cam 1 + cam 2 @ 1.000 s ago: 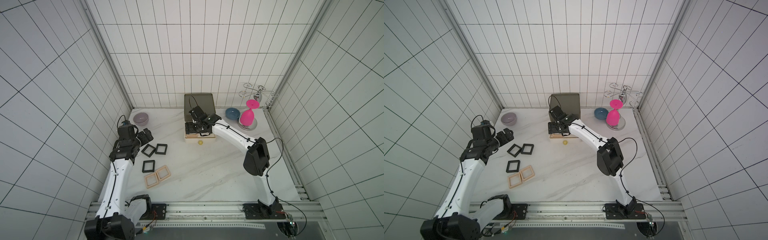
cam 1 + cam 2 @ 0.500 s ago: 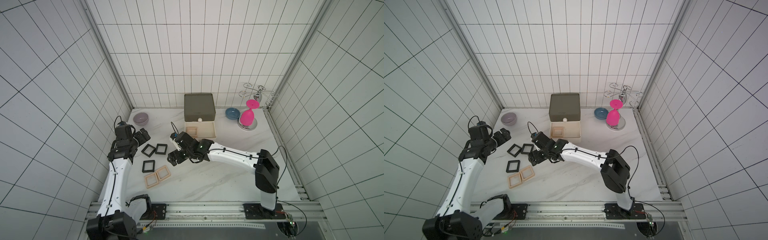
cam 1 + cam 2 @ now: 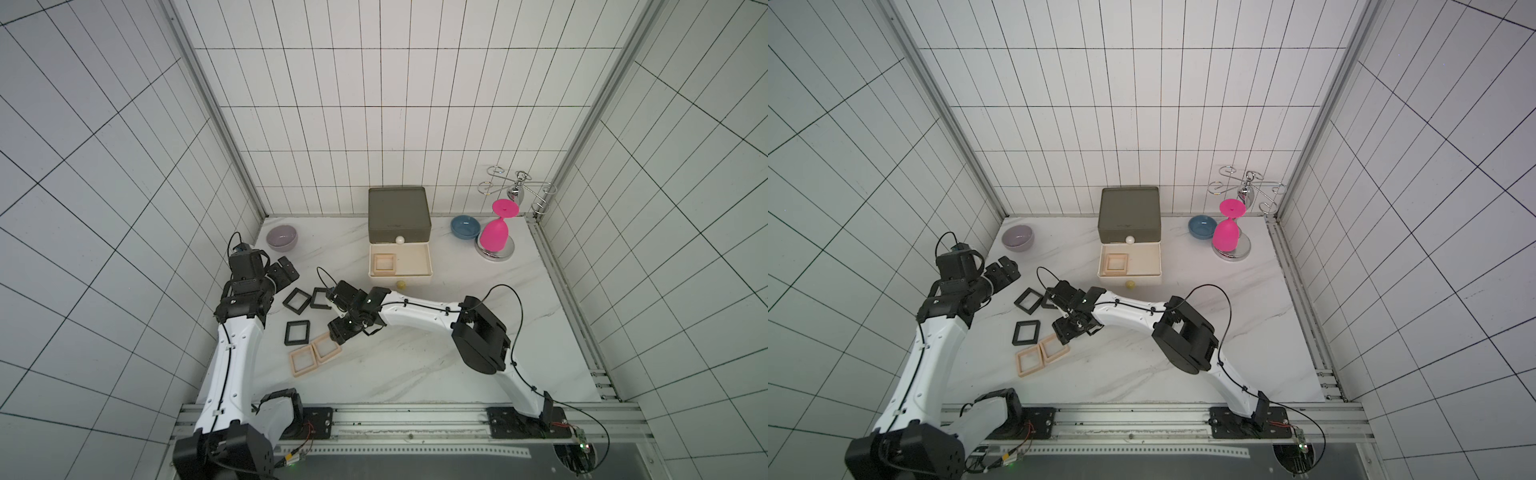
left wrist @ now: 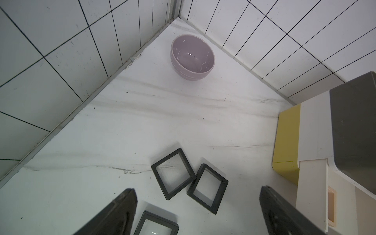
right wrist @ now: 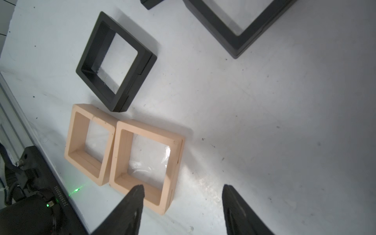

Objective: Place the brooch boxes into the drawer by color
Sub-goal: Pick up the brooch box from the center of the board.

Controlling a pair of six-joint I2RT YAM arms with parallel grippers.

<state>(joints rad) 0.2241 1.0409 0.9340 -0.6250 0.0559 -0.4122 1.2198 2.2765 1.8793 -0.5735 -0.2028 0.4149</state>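
- The left arm rises from its base with the elbow bent and the wrist tipped downward.
- The left hand hangs with its jaws spread wide, holding nothing.
- The right arm stretches across toward the left arm's side, its forearm low and nearly level.
- The right hand points down with its fingers apart, gripping nothing.

The table is seen as white, marble-look stone with grey veins, smooth and faintly shiny. The peach brooch boxes and the black brooch boxes are shown as matt plastic frames, each filled with clear, glossy, slightly wrinkled film. A glazed, glossy finish is seen on the lilac bowl. The drawer is shown in smooth matt plastic. The wire rack is made of polished, mirror-bright metal.
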